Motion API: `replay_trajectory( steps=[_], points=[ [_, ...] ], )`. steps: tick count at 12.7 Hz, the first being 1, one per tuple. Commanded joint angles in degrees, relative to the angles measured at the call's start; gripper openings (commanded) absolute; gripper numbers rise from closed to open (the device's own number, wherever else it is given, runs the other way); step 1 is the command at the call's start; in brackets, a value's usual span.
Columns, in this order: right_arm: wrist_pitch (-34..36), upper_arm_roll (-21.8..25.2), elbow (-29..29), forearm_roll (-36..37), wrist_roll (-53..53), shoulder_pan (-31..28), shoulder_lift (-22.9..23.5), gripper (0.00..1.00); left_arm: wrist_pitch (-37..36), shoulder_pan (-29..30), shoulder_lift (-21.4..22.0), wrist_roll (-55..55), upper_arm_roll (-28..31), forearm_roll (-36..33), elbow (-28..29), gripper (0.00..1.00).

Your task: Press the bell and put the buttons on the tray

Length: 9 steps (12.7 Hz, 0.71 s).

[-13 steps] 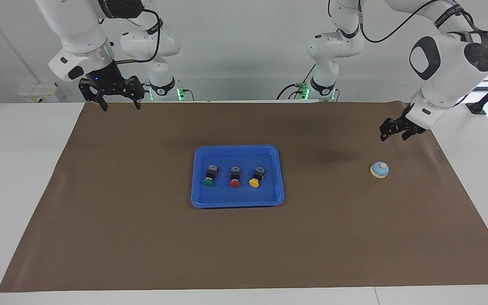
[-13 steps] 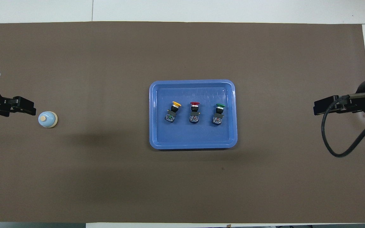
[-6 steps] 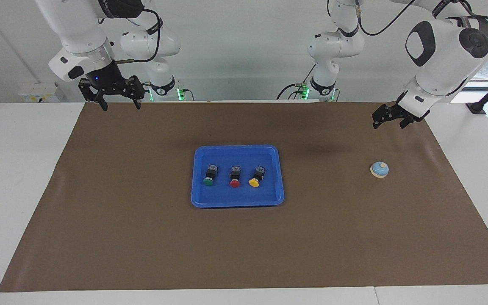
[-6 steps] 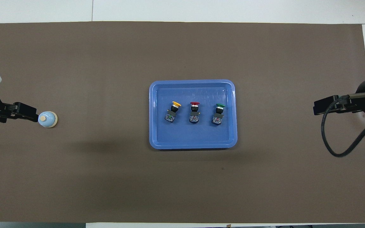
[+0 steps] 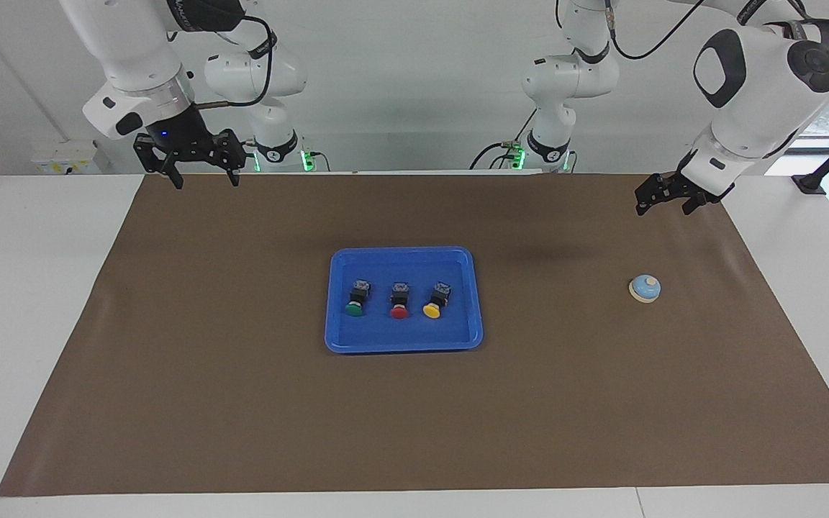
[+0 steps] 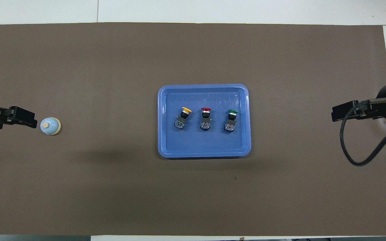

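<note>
The blue tray [image 5: 404, 251] [image 6: 203, 86] lies in the middle of the brown mat. Three buttons lie in a row in it: green [image 5: 355, 308] [image 6: 233, 111], red [image 5: 399, 311] [image 6: 206, 109] and yellow [image 5: 432, 310] [image 6: 186, 109]. The light-blue bell [image 5: 645, 288] [image 6: 50, 126] stands alone toward the left arm's end of the table. My left gripper [image 5: 663, 208] [image 6: 32, 117] hangs open and empty above the mat, beside the bell and clear of it. My right gripper [image 5: 206, 181] [image 6: 338, 115] waits open and empty, raised over the mat's edge at the right arm's end.
A brown mat [image 5: 414, 417] covers most of the white table [image 5: 33, 288]. A black cable loop [image 6: 350, 150] hangs from the right arm's wrist. Both arm bases stand at the robots' edge of the table.
My left gripper has lifted away from the bell, drawn back toward the robots and finished opening. The bell, tray, buttons and right arm have not moved.
</note>
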State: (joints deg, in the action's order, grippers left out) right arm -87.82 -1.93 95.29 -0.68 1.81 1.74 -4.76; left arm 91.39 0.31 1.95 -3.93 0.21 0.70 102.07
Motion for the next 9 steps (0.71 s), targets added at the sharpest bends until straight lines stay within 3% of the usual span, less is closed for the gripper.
replay_trajectory(
  steps=[1, 9],
  points=[
    [0.0, -0.4, 0.8, -0.3, -1.3, -1.0, -1.0, 1.00, -2.1, -0.8, -1.8, 0.8, 0.4, -0.6, -2.8, 1.00],
    [0.0, -0.4, 0.8, -0.3, -1.3, -1.0, -1.0, 1.00, -1.8, -2.2, -2.1, 0.9, 0.4, -0.9, -4.5, 1.00]
  ],
)
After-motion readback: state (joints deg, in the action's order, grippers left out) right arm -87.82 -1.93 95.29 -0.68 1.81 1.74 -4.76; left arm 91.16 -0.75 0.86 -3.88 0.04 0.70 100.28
